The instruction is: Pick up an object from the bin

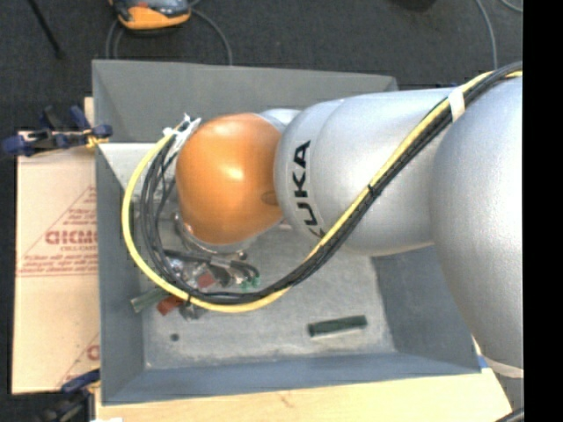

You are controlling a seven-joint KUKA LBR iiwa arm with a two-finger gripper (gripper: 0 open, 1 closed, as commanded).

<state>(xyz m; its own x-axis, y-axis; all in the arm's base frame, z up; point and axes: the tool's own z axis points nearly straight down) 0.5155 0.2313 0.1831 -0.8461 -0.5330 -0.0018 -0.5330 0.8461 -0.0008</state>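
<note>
Several small things are seen on the floor of the grey bin (119, 280); most are gathered at about 8 o'clock of the floor, where the gripper (204, 269) is set low beneath the orange cover (227, 178) of the arm (378, 174); whether the gripper is open, closed or gripping anything cannot be told, as it is largely hidden by the cover and by a loop of yellow cable (233, 305). A red piece (167, 306) is found just beside the gripper at its 8 o'clock; a grey-green piece (141, 302) is laid next to it at 9 o'clock of the red piece; a small green piece (251, 280) is seen near the gripper at its 3 o'clock. Which of these is being reached for cannot be told. A dark green bar (337, 326) is laid flat and well apart, at about 5 o'clock of the floor.
</note>
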